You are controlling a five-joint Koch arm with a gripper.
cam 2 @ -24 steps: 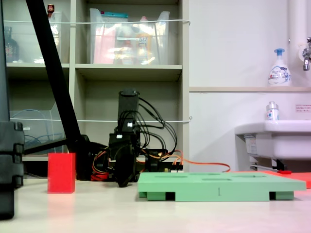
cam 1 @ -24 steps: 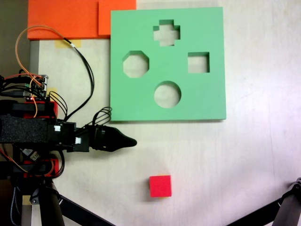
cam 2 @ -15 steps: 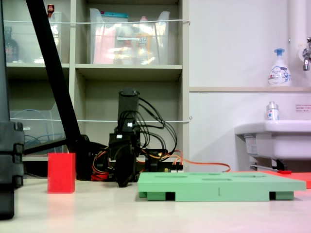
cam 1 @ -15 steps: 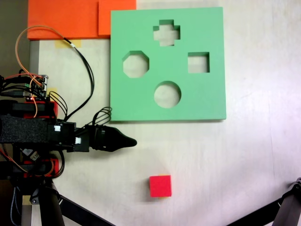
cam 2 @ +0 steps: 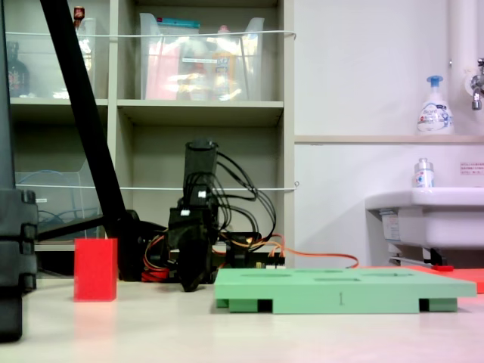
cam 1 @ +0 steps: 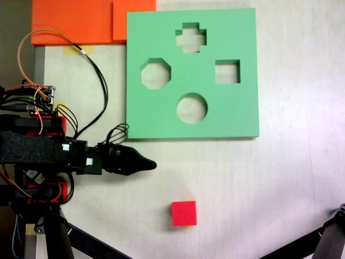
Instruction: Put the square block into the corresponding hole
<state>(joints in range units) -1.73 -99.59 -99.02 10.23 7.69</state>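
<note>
The square block [cam 1: 184, 213] is a red foam cube lying on the pale table, below the green foam board [cam 1: 156, 116]; it stands at the left in a fixed view [cam 2: 95, 270]. The square hole [cam 1: 227, 72] is cut in the board's right part, beside cross, octagon and round cutouts. My gripper [cam 1: 152, 163] is black and points right, just below the board's lower left corner. Its jaws taper to a single tip, part open and holding nothing. It lies left of and above the block, well apart from it. Seen head-on, the gripper [cam 2: 193, 266] is low and dark.
Orange foam sheets [cam 1: 75, 21] lie at the upper left. Cables [cam 1: 99, 81] loop beside the board's left edge. The arm's base and electronics [cam 1: 32, 116] fill the left side. Black tripod legs [cam 1: 86, 240] cross the lower corners. Shelves and a sink [cam 2: 423, 215] stand behind.
The arm has shifted very slightly and the cable loop behind the gripper has moved a little. The block and board have not moved.
</note>
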